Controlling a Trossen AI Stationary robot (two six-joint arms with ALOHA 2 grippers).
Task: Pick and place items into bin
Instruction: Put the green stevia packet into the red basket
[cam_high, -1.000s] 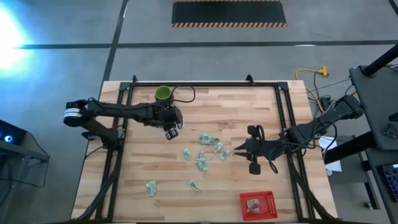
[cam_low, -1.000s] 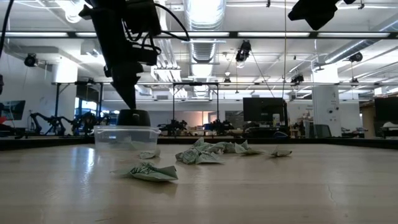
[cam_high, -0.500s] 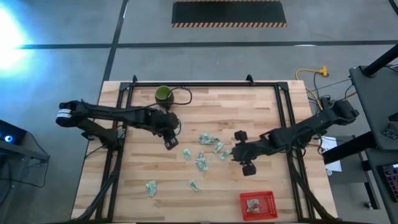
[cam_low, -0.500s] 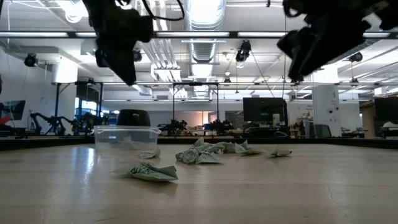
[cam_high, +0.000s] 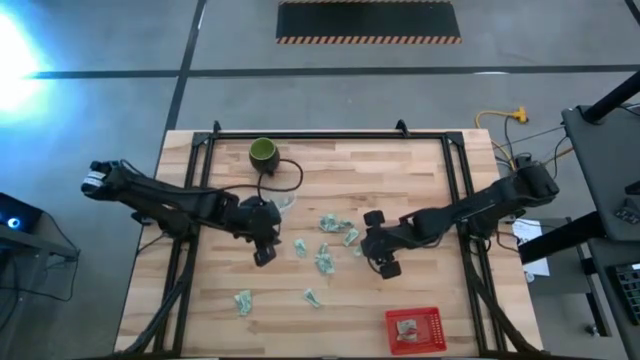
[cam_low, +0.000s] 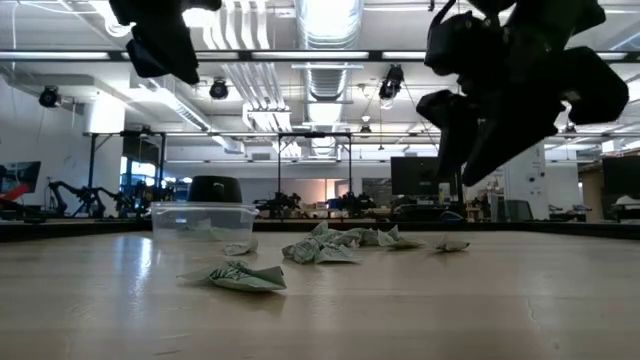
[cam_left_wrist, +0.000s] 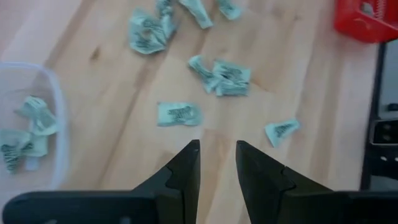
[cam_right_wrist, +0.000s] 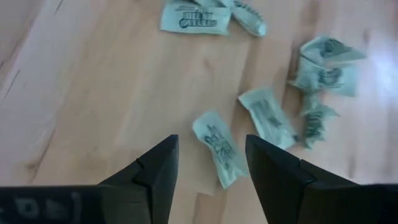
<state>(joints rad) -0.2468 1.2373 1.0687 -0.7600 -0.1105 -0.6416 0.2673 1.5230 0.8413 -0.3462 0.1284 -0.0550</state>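
Note:
Several small pale green-and-white packets (cam_high: 323, 260) lie flat and scattered on the wooden table's middle, and two more (cam_high: 243, 300) rest nearer the near edge. A clear plastic bin (cam_high: 285, 204) (cam_left_wrist: 25, 124) (cam_low: 203, 218) stands on the table with a few packets inside. My left gripper (cam_high: 263, 252) (cam_left_wrist: 217, 152) hovers open just nearside of the bin, with one packet (cam_left_wrist: 178, 114) ahead of its fingers. My right gripper (cam_high: 372, 245) (cam_right_wrist: 211, 143) hovers open at the right side of the pile, and a packet (cam_right_wrist: 221, 155) on the table shows between its fingers.
A dark green cup (cam_high: 262, 151) stands near the far edge. A red basket (cam_high: 413, 328) sits at the near right corner. Black frame rails (cam_high: 190, 230) run along the table's left, right and far sides. Bare wood lies near the left edge.
My left gripper has moved from beside the bin toward the near edge. My right gripper has moved down and opened wider at the right side of the packet pile. The packets and the bin have stayed in place.

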